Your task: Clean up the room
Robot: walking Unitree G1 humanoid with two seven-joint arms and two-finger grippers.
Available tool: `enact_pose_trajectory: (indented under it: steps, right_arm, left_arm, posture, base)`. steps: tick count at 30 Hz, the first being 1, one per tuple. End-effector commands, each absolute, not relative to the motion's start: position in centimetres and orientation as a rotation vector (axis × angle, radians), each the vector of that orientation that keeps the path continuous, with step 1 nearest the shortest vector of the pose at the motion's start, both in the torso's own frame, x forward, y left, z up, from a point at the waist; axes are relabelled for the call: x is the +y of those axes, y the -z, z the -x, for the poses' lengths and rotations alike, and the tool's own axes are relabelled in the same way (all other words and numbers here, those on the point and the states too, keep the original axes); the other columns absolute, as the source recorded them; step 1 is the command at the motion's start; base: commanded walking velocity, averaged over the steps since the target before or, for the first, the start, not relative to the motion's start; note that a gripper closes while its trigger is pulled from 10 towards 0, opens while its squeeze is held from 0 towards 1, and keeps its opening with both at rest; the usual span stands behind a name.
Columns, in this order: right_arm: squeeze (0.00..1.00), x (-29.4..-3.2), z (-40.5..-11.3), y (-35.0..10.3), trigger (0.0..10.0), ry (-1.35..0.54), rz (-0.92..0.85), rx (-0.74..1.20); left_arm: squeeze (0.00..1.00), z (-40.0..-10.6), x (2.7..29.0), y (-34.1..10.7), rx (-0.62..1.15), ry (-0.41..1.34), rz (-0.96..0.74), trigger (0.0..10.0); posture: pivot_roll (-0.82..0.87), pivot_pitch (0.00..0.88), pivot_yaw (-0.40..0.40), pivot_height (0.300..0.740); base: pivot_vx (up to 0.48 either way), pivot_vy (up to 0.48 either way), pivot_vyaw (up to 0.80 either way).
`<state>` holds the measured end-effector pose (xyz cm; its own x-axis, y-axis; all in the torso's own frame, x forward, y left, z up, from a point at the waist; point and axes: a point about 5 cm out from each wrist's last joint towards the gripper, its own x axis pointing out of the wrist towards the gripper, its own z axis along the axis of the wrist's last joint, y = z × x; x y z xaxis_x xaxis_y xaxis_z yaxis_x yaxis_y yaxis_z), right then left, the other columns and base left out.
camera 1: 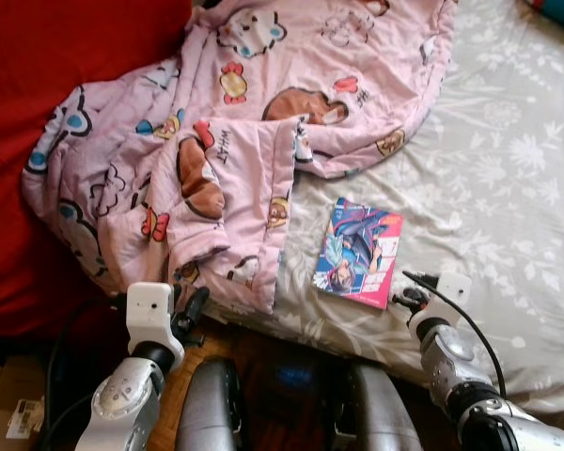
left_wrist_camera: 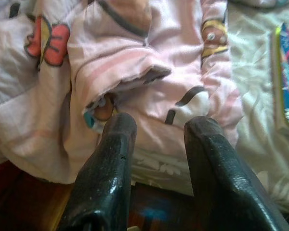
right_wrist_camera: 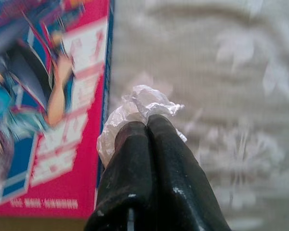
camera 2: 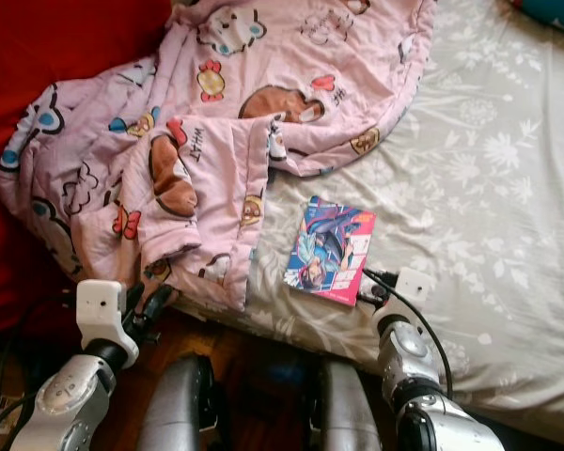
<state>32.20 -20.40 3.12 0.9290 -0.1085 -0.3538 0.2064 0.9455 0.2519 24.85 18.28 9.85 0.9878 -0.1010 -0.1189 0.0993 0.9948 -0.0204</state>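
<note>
A comic book [camera 1: 358,253] lies on the bed [camera 1: 508,188], right of the blanket [camera 1: 226,141].

Landmark: comic book [camera 1: 359,252] | beyond and to its right my hand has open bed sheet [camera 1: 508,188] | to its left the heaped pink quilt [camera 1: 216,141] blocks passage

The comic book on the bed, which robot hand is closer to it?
Right. The right hand sits beside the comic book's corner, clutching a crumpled white wad. The left hand is off by the pink blanket.
</note>
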Motion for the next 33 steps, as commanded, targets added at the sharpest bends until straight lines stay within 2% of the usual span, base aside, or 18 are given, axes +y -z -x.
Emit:
enact_pose_trajectory:
  steps: [1, 7, 8, 9, 10, 18, 24, 33]
  right_arm:
    - [0.00, -20.7, -31.6, -2.6, 0.0, 0.177, -0.293, 0.329]
    - [0.00, -20.0, -31.6, -3.3, 0.0, 0.120, -0.256, 0.225]
    - [0.00, -19.6, -31.5, -3.5, 1.0, 0.087, -0.221, 0.202]
    - [0.00, -19.4, -31.4, -3.5, 1.0, 0.071, -0.202, 0.193]
    - [0.00, -19.2, -31.3, -3.5, 10.0, 0.056, -0.183, 0.185]
    - [0.00, -19.1, -30.5, -2.8, 10.0, 0.024, -0.148, 0.195]
    - [0.00, -19.7, -29.6, -1.6, 10.0, 0.039, -0.111, 0.277]
    - [0.00, -21.6, -24.9, 3.1, 10.0, 0.131, -0.109, 0.532]
  left_arm:
    - [0.00, -24.9, 18.9, -8.8, 0.152, 0.070, 0.010, 10.0]
    - [0.00, -25.9, 19.6, -7.4, 0.165, 0.040, 0.005, 10.0]
    - [0.00, -26.0, 19.8, -6.8, 0.177, 0.026, 0.006, 10.0]
    - [0.00, -26.1, 19.9, -6.6, 0.183, 0.020, 0.007, 10.0]
    - [0.00, -26.1, 19.9, -6.4, 0.189, 0.013, 0.010, 10.0]
    - [0.00, -25.8, 21.1, -3.9, 0.252, -0.061, 0.026, 10.0]
    - [0.00, -25.6, 21.6, -2.4, 0.285, -0.077, 0.024, 10.0]
    - [0.00, -25.1, 21.2, 0.0, 0.381, -0.050, 0.007, 10.0]
  posture:
    - [0.04, 0.222, -0.017, 0.645]
    - [0.00, 0.146, -0.032, 0.645]
    - [-0.01, 0.131, -0.034, 0.645]
    - [-0.01, 0.127, -0.034, 0.645]
    - [-0.02, 0.118, -0.035, 0.645]
    - [-0.04, 0.066, -0.048, 0.650]
    - [-0.04, 0.038, -0.055, 0.685]
    - [-0.05, 0.013, -0.043, 0.740]
  base:
    - [0.000, 0.000, 0.00]
    - [0.000, 0.000, 0.00]
    - [0.000, 0.000, 0.00]
    - [0.000, 0.000, 0.00]
    - [0.000, 0.000, 0.00]
    - [0.000, 0.000, 0.00]
    - [0.000, 0.000, 0.00]
    - [0.000, 0.000, 0.00]
